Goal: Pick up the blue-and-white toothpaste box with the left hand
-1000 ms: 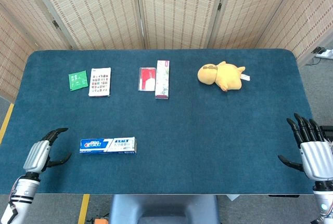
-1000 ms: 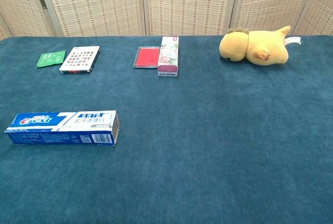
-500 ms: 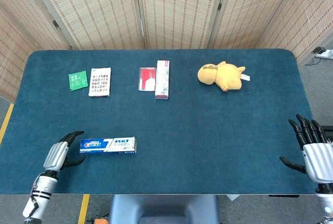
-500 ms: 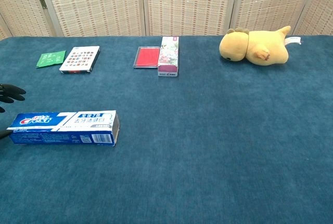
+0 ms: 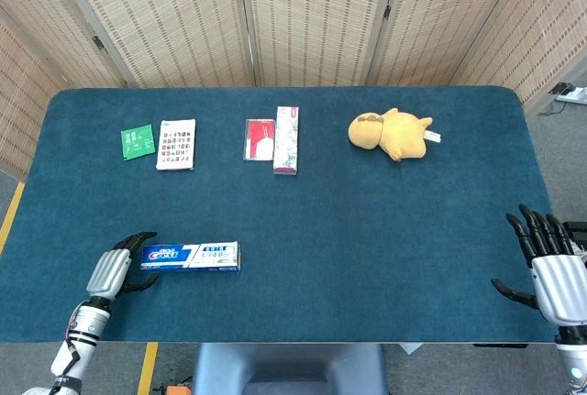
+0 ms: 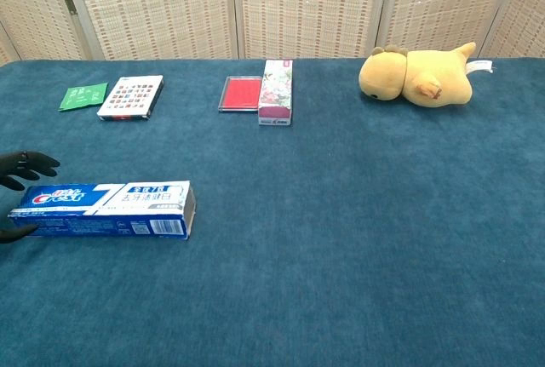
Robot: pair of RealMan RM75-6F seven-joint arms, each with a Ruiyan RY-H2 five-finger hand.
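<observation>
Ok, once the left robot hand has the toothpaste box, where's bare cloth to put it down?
Widest bare stretch: the table's middle and right, between the toothpaste box, plush duck and right robot hand. The far-left row is crowded: green packet, patterned card, red case, floral box.

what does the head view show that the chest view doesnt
Only the head view shows the right hand, fingers spread, at the table's near right edge, and the whole left hand.

Only the chest view shows the toothpaste box's side panel and open-looking end.

Both show the box with left fingertips bracketing its end, the yellow plush toy and the far-row items.
</observation>
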